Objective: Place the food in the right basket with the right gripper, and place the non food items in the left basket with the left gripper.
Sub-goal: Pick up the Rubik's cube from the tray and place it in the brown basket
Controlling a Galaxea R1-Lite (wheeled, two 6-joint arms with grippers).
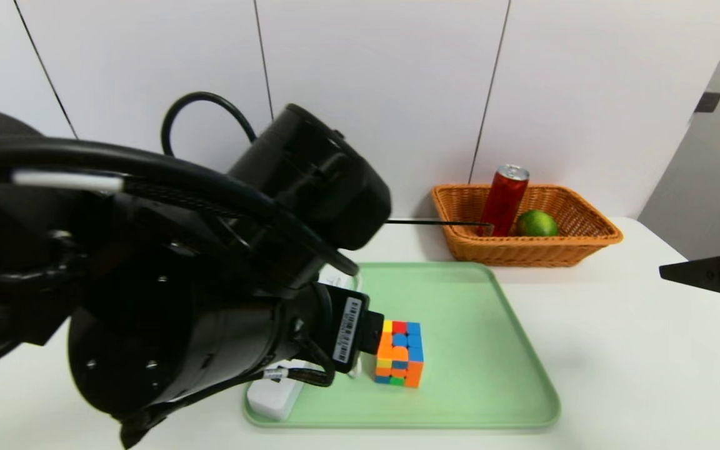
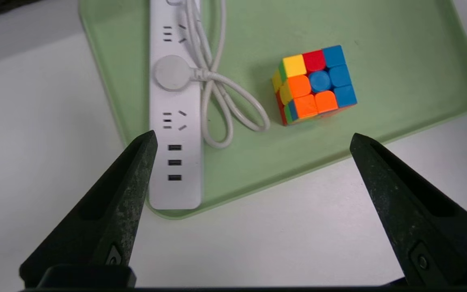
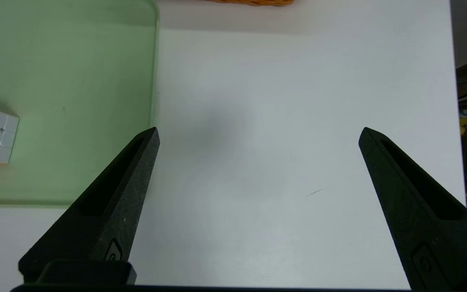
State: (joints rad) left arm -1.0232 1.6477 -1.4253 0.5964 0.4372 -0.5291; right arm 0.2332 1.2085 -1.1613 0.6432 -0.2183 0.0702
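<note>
A colourful puzzle cube (image 1: pixel 399 353) (image 2: pixel 315 84) and a white power strip (image 2: pixel 175 105) with its coiled cord lie on the green tray (image 1: pixel 479 325). The right basket (image 1: pixel 525 247), orange wicker, holds a red drink can (image 1: pixel 505 200) and a green lime (image 1: pixel 536 223). The left basket is hidden behind my left arm. My left gripper (image 2: pixel 251 140) hangs open over the tray's near edge, short of the strip and cube, with nothing between its fingers. My right gripper (image 3: pixel 258 134) is open over bare table to the right of the tray; one finger (image 1: pixel 704 273) shows at the head view's right edge.
My left arm (image 1: pixel 166 275) fills the left half of the head view and hides the table there. The white table (image 1: pixel 635 362) runs out to its right edge, with a white panelled wall behind the basket.
</note>
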